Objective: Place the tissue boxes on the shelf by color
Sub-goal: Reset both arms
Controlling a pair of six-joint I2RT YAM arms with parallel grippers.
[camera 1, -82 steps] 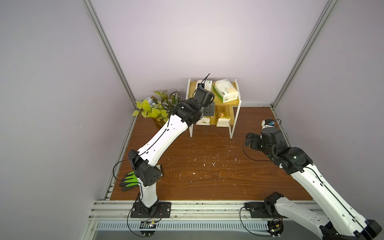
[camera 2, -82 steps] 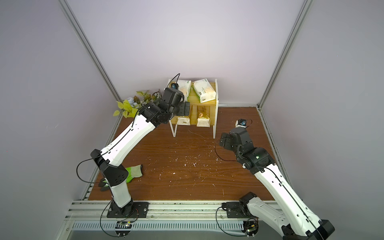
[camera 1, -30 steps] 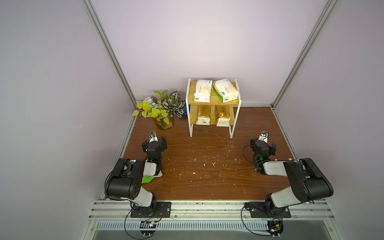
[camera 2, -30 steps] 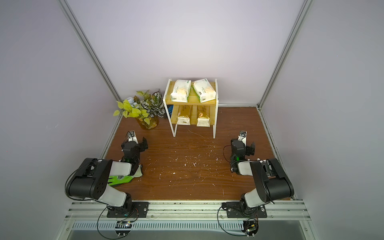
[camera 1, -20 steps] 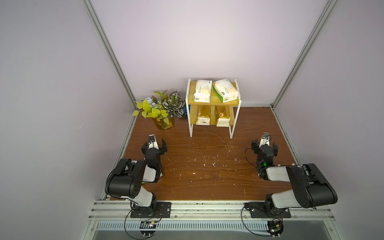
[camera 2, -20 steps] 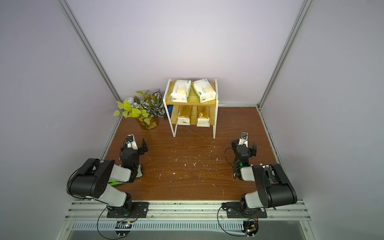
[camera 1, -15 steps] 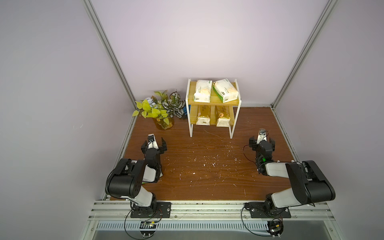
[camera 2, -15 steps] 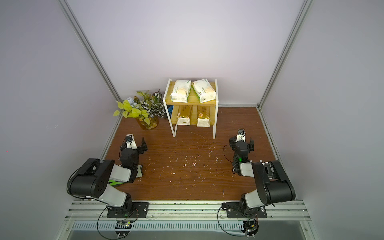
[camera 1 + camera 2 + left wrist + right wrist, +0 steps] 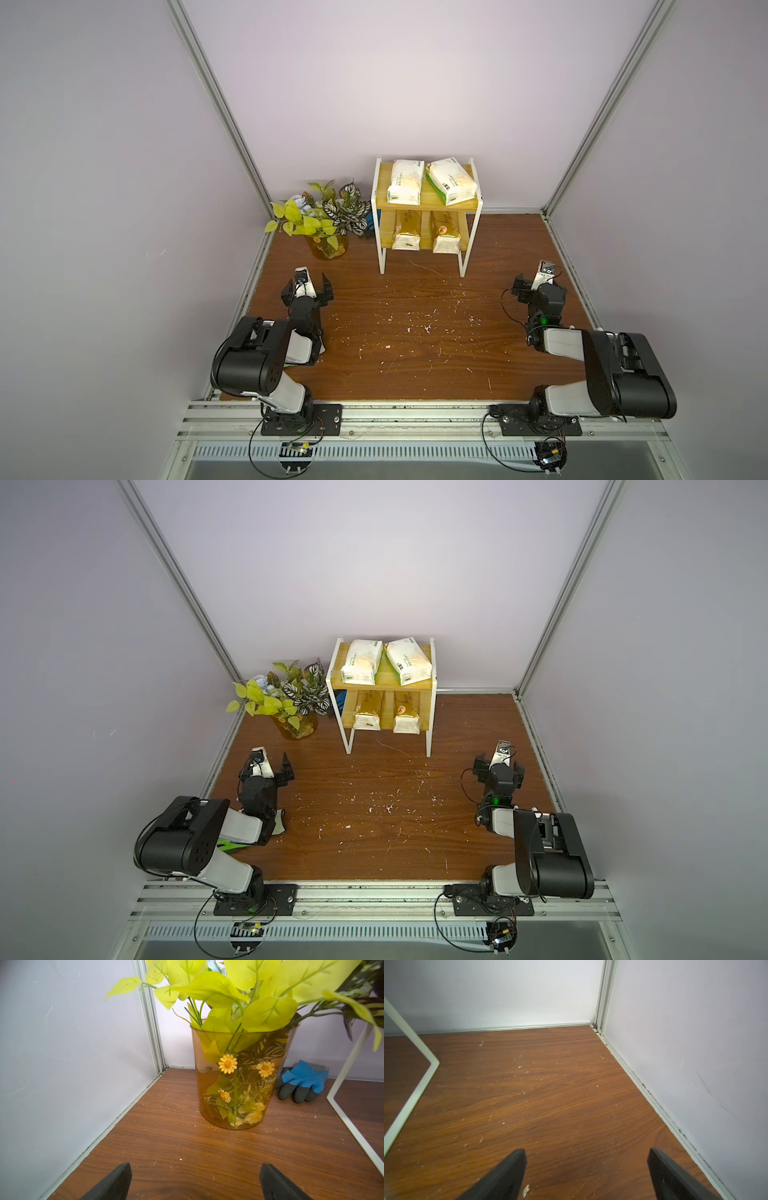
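Looks sorted to me: both white packs (image 9: 405,183) lie on the top board of the shelf (image 9: 380,249), and both gold packs (image 9: 407,232) are side by side on the lower board.

Main worry is the right-hand white pack (image 9: 409,660). It sits skewed, with a corner close to the board's front edge, so I'd guess a bump to the frame could tip it off.

The left gripper (image 9: 306,290) and right gripper (image 9: 539,286) are both wide open and holding nothing. They're low over the surface (image 9: 415,353), well apart from the shelf.

The left one points straight at the amber cup (image 9: 239,1084), so a careless forward move could knock it over. The cup holds fake leaves (image 9: 268,1012) and little daisies (image 9: 227,1063). A blue glove (image 9: 301,1080) lies behind it, near the shelf leg.
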